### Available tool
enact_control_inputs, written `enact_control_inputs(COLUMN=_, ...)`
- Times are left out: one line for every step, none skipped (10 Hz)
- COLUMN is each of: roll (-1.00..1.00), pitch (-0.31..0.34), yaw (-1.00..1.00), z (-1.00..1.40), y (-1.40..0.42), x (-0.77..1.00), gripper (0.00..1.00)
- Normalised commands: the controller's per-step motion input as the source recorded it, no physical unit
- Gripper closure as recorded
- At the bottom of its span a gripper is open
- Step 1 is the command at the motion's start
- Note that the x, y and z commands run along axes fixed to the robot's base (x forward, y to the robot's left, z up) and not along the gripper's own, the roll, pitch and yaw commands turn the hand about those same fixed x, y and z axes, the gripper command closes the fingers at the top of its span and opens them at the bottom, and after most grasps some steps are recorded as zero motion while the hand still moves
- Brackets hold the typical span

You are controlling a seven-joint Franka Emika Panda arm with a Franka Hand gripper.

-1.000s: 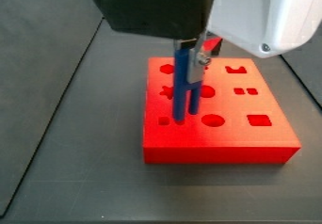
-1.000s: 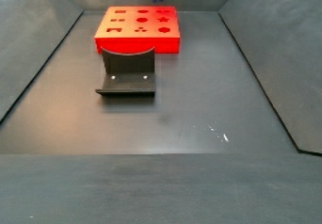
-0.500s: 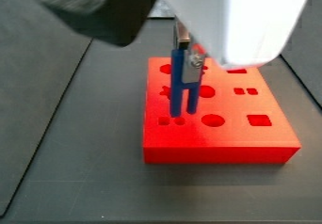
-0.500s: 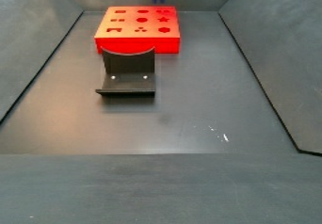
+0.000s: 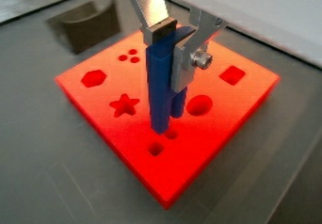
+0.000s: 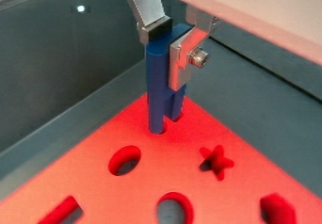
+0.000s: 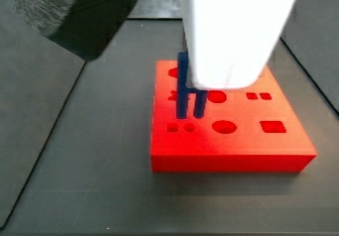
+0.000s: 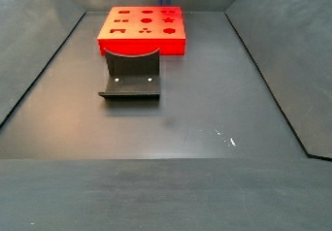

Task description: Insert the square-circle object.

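My gripper (image 5: 174,41) is shut on the bright blue square-circle object (image 5: 163,87), a long peg of two side-by-side rods, and holds it upright over the red block (image 5: 113,77) with shaped cutouts. The silver fingers (image 5: 152,11) clamp its upper end, as both wrist views show (image 6: 174,41). The peg's lower end (image 6: 161,124) hangs at the block's top near two small holes (image 5: 156,149); I cannot tell whether it touches. In a side view the peg (image 7: 192,101) stands over the block (image 7: 239,149), and the white arm body (image 7: 239,32) hides the gripper.
A dark grey curved holder (image 8: 131,80) stands on the floor right in front of the red block (image 8: 146,31); it also shows in a wrist view (image 5: 82,23). Grey sloping walls (image 8: 279,70) enclose the dark floor on both sides.
The arm's white body has moved further across the side view and now covers the gripper. The peg's lower end has turned a little near the block's front-left small holes.
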Motion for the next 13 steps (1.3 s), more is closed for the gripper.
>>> enact_control_inputs(roll=0.02, pitch=0.016, yaw=0.00, z=0.00, y=-0.03, x=0.00, gripper=1.00)
enact_control_inputs(roll=0.01, pitch=0.000, yaw=0.00, z=-0.03, y=-0.01, x=0.00, gripper=1.00)
enact_control_inputs(roll=0.02, pitch=0.000, yaw=0.01, z=-0.12, y=-0.05, x=0.00, gripper=1.00)
enact_control_inputs(roll=0.00, pitch=0.000, yaw=0.00, z=-0.24, y=-0.04, x=-0.03, gripper=1.00)
enact_control_inputs(roll=-0.10, pitch=0.000, yaw=-0.03, z=-0.13, y=-0.03, x=-0.12, gripper=1.00)
enact_control_inputs(roll=-0.20, pitch=0.000, yaw=-0.08, z=0.00, y=0.00, x=-0.15, gripper=1.00)
enact_control_inputs(roll=-0.26, pitch=0.000, yaw=-0.09, z=0.00, y=0.00, x=-0.13, gripper=1.00)
enact_control_inputs(roll=-0.30, pitch=-0.019, yaw=-0.06, z=0.00, y=0.00, x=-0.03, gripper=1.00)
enact_control_inputs(roll=-0.32, pitch=-0.034, yaw=-0.04, z=0.00, y=0.00, x=0.00, gripper=1.00)
enact_control_inputs(roll=-0.34, pitch=-0.057, yaw=-0.08, z=0.00, y=0.01, x=0.02, gripper=1.00)
enact_control_inputs(roll=-0.16, pitch=0.000, yaw=-0.07, z=0.00, y=0.00, x=0.00, gripper=1.00)
enact_control_inputs(roll=0.00, pitch=0.007, yaw=-0.06, z=0.00, y=0.00, x=0.00, gripper=1.00)
enact_control_inputs(roll=0.03, pitch=0.004, yaw=-0.07, z=-0.06, y=0.00, x=0.05, gripper=1.00)
